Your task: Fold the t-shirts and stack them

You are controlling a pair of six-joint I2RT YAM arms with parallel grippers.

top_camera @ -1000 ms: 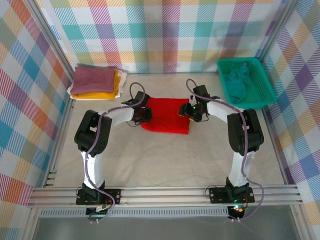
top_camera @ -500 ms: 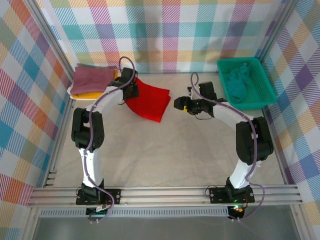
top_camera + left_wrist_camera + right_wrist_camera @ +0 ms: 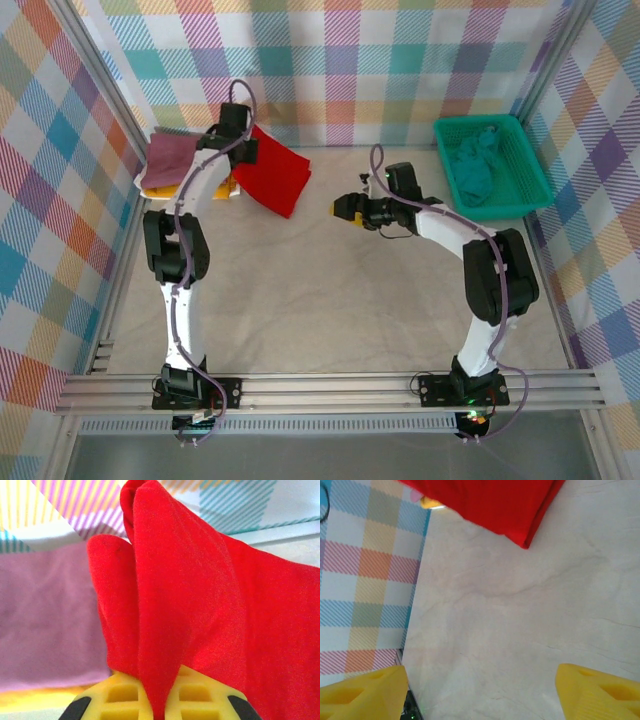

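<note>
1. No text, labels, brands, numbers or signs can be read in any view.
2. Red t-shirt: plain cloth, no legible print or tag.
3. Arm housings: any markings are too small to make out.

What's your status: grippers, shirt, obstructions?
Left gripper shut on red t-shirt, folded, hanging beside the stack. Right gripper open, empty. No obstruction seen between shirt and stack.
</note>
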